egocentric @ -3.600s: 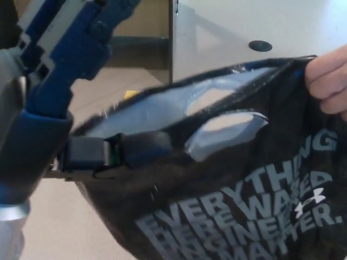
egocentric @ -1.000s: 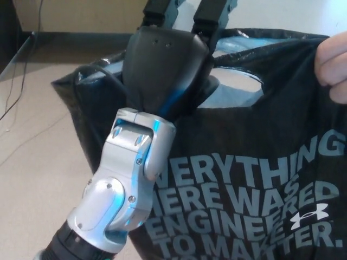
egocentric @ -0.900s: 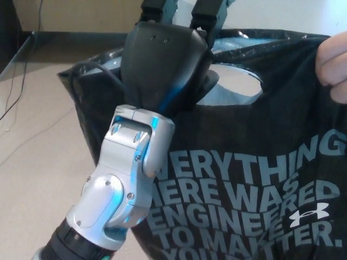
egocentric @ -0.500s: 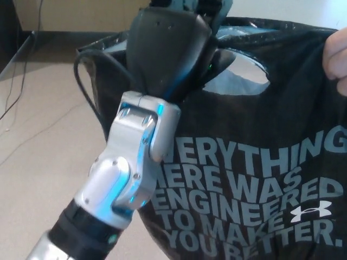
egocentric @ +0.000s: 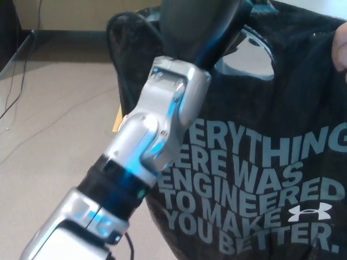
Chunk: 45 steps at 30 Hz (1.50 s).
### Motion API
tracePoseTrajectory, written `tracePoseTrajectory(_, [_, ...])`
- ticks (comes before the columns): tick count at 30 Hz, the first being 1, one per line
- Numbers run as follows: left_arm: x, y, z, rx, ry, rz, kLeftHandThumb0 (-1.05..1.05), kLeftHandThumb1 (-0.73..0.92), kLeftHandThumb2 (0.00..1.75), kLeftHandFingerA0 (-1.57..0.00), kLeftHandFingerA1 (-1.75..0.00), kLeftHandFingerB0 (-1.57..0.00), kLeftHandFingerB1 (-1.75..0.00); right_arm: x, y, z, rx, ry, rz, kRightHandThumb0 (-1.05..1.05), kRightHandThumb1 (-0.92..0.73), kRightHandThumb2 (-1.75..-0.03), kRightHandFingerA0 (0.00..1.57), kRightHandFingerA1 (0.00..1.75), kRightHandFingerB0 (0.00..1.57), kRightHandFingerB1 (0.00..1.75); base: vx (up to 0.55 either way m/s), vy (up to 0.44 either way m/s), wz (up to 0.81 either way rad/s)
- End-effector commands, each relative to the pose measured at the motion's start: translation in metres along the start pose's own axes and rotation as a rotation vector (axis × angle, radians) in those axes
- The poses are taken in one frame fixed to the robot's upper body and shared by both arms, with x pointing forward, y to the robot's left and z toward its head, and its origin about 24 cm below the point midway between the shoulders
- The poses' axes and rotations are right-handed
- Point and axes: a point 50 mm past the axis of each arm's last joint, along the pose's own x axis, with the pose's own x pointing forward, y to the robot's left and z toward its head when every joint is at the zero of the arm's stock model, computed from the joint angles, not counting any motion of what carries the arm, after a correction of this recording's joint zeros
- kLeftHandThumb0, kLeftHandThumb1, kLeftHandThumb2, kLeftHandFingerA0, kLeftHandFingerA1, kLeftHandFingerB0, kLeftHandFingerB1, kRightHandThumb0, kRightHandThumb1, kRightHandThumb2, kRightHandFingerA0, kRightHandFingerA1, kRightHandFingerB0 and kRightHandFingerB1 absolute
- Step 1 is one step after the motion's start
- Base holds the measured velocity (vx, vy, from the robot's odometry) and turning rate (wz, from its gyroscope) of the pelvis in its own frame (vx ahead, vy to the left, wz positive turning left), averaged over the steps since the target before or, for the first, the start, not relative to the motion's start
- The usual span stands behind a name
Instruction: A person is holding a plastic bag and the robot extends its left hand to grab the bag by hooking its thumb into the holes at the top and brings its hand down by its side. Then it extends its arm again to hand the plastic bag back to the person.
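Note:
A black plastic bag (egocentric: 255, 179) with grey lettering hangs in front of me and fills the right half of the head view. Its cut-out handle hole (egocentric: 246, 54) shows near the top. My left arm reaches up from the lower left, silver wrist (egocentric: 162, 119) in front of the bag. My left hand (egocentric: 195, 24) is at the picture's top edge, partly cut off, with its thumb side hooked into the bag's top beside the hole. A person's hand (egocentric: 341, 51) holds the bag's upper right corner at the right edge.
Beige floor lies to the left and below, with a thin cable (egocentric: 16, 100) running across it. A small yellow object (egocentric: 116, 120) peeks out on the floor behind the bag's left edge. A dark baseboard (egocentric: 65, 38) runs along the far wall.
My left arm has stretched forward and to the right, and the hand now reaches the picture's top. The bag has moved with it, and the person's hand has slid toward the right edge.

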Motion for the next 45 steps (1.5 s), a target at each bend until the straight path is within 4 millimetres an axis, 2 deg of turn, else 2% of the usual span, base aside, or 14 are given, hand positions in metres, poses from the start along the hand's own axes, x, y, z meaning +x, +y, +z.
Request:
tracePoseTrajectory(1, [0.009, 0.002, -0.003, -0.017, -0.025, 0.127, -0.25, 0.50, 0.89, -1.23, -1.38, -0.76, -1.06, 0.003, -0.006, 0.001, -0.007, 0.001, -0.008, -0.53, -0.66, -0.60, 0.50, 0.43, 0.38, 0.33, 0.00, 0.000, 0.00])
tracePoseTrajectory(8, [0.003, -0.001, -0.011, 0.035, -0.050, 0.179, -0.22, 0.63, 0.60, -0.91, -1.75, -0.64, -1.39, 0.002, -0.005, -0.001, 0.005, 0.012, 0.000, -0.55, -0.67, -0.61, 0.51, 0.43, 0.39, 0.33, 0.00, 0.000, 0.00])
tracePoseTrajectory(9, [0.002, -0.001, -0.013, 0.032, -0.055, 0.180, -0.31, 0.48, 0.89, -1.23, -1.38, -0.76, -0.97, 0.001, -0.005, -0.002, 0.004, 0.013, 0.000, -0.55, -0.67, -0.61, 0.53, 0.43, 0.39, 0.33, 0.00, 0.000, 0.00])
tracePoseTrajectory(15, [-0.001, 0.001, -0.019, 0.016, -0.068, 0.167, -0.34, 0.62, 0.64, -0.93, -1.67, -0.85, -0.66, 0.000, -0.004, -0.002, -0.004, 0.017, -0.002, -0.54, -0.68, -0.61, 0.53, 0.43, 0.39, 0.33, 0.00, 0.000, 0.00])
tracePoseTrajectory(16, [-0.002, 0.001, -0.020, 0.017, -0.070, 0.173, -0.26, 0.47, 0.88, -1.23, -1.37, -0.77, -0.99, 0.000, -0.004, -0.002, -0.003, 0.017, -0.002, -0.54, -0.68, -0.61, 0.53, 0.43, 0.39, 0.33, 0.00, 0.000, 0.00])
tracePoseTrajectory(19, [-0.004, 0.003, -0.023, 0.017, -0.081, 0.199, -0.15, 0.60, 0.59, -0.94, -1.74, -0.70, -1.35, 0.000, -0.003, -0.002, -0.009, 0.016, 0.000, -0.54, -0.68, -0.61, 0.53, 0.43, 0.39, 0.33, 0.00, 0.000, 0.00])
tracePoseTrajectory(22, [-0.006, 0.010, -0.027, 0.045, -0.072, 0.317, -0.29, 0.56, 0.60, -0.97, -1.69, -0.83, -0.74, -0.001, -0.002, -0.002, -0.002, 0.016, 0.003, -0.55, -0.68, -0.61, 0.54, 0.44, 0.40, 0.33, 0.00, 0.000, 0.00])
tracePoseTrajectory(26, [0.001, 0.029, -0.035, 0.069, -0.087, 0.461, -0.26, 0.51, 0.90, -1.27, -1.40, -0.72, -1.03, 0.001, -0.003, -0.001, -0.005, 0.014, 0.007, -0.57, -0.68, -0.61, 0.54, 0.43, 0.39, 0.33, 0.00, 0.000, 0.00])
tracePoseTrajectory(27, [0.002, 0.034, -0.037, 0.065, -0.099, 0.485, -0.14, 0.70, 0.61, -0.95, -1.74, -0.55, -1.47, 0.001, -0.003, -0.001, -0.005, 0.018, 0.007, -0.56, -0.68, -0.61, 0.54, 0.43, 0.40, 0.33, 0.00, 0.000, 0.00])
tracePoseTrajectory(28, [0.004, 0.041, -0.039, 0.068, -0.099, 0.517, -0.19, 0.57, 0.92, -1.28, -1.44, -0.74, -1.16, 0.001, -0.004, -0.002, -0.002, 0.020, 0.007, -0.53, -0.68, -0.61, 0.55, 0.43, 0.40, 0.33, 0.00, 0.000, 0.00])
tracePoseTrajectory(30, [0.007, 0.053, -0.044, 0.076, -0.089, 0.560, -0.16, 0.79, 0.66, -0.96, -1.75, -0.57, -1.46, 0.002, -0.005, -0.002, 0.006, 0.022, 0.006, -0.53, -0.68, -0.61, 0.55, 0.44, 0.41, 0.34, 0.00, 0.000, 0.00])
tracePoseTrajectory(32, [0.009, 0.062, -0.047, 0.072, -0.093, 0.606, -0.28, 0.60, 0.97, -1.27, -1.40, -0.73, -1.05, 0.001, -0.004, -0.002, 0.005, 0.024, 0.008, -0.54, -0.68, -0.61, 0.55, 0.44, 0.41, 0.34, 0.00, 0.000, 0.00])
tracePoseTrajectory(33, [0.010, 0.074, -0.048, 0.061, -0.098, 0.612, -0.18, 0.76, 0.67, -0.99, -1.74, -0.68, -1.24, 0.000, -0.004, -0.003, 0.001, 0.029, 0.011, -0.55, -0.68, -0.62, 0.56, 0.44, 0.41, 0.34, 0.00, 0.000, 0.00])
tracePoseTrajectory(45, [-0.020, 0.133, -0.055, 0.149, -0.233, 0.800, -0.10, 0.59, 1.00, -1.07, -1.68, -0.78, -1.18, -0.003, 0.000, -0.005, -0.010, 0.034, 0.016, -0.54, -0.69, -0.62, 0.56, 0.45, 0.44, 0.35, 0.00, 0.000, 0.00])
